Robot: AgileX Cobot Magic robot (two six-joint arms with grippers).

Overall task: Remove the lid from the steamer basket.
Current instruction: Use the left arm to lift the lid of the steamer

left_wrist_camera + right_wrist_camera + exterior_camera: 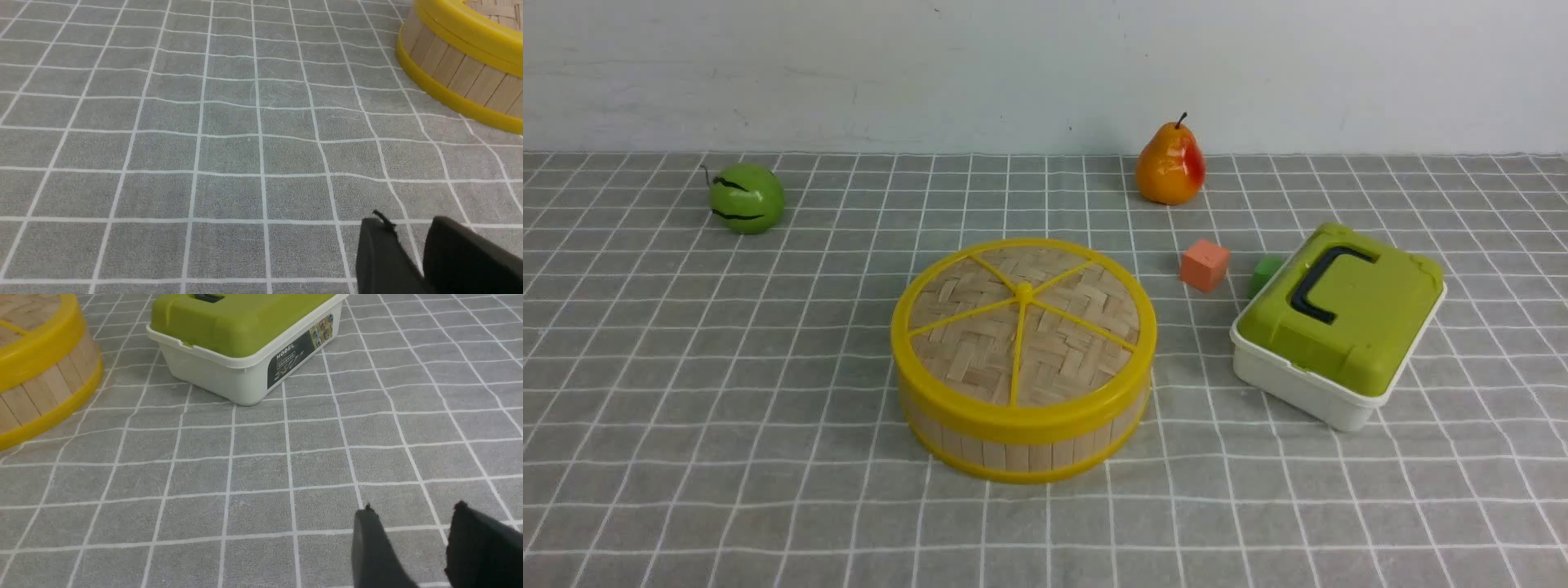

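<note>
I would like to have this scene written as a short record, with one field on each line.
lid: flat round lid of woven bamboo with yellow rim and spokes, on the basket
basket: round bamboo-slat steamer basket, upright on the cloth
right of basket: white plastic box with green lid; orange cube; green block, partly hidden by the box
far side: striped green round fruit, left; orange-red pear, right of centre
left gripper: open, holding nothing
right gripper: open, holding nothing
task status: lid not yet removed

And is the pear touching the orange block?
Apart: the front view shows bare gridded cloth between the pear and the orange block.
</note>
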